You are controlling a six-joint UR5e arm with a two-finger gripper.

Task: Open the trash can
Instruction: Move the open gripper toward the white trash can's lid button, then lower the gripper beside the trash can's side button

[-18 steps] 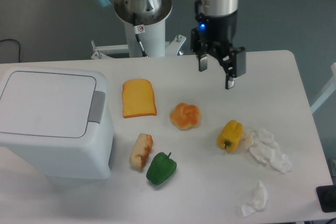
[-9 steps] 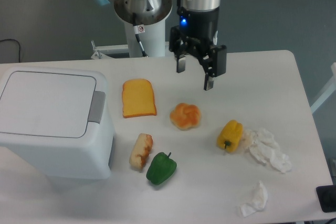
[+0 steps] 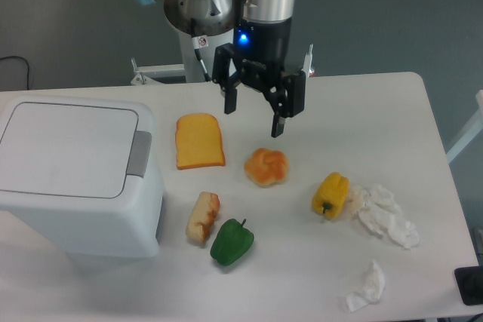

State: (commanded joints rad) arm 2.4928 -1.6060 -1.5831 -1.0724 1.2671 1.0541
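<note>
1. The gripper hangs spread wide, holding nothing.
2. The bin sits well off to its side, lid shut.
3. Risk: dropping low could clip the toast below it.

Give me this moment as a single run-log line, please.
phase: approach | gripper: open, empty, above table between toast slice and bun | trash can: lid shut, untouched

Readable text: none could be made out
Sticker on arm base, behind the gripper: red-and-white sign, too small to read
</note>
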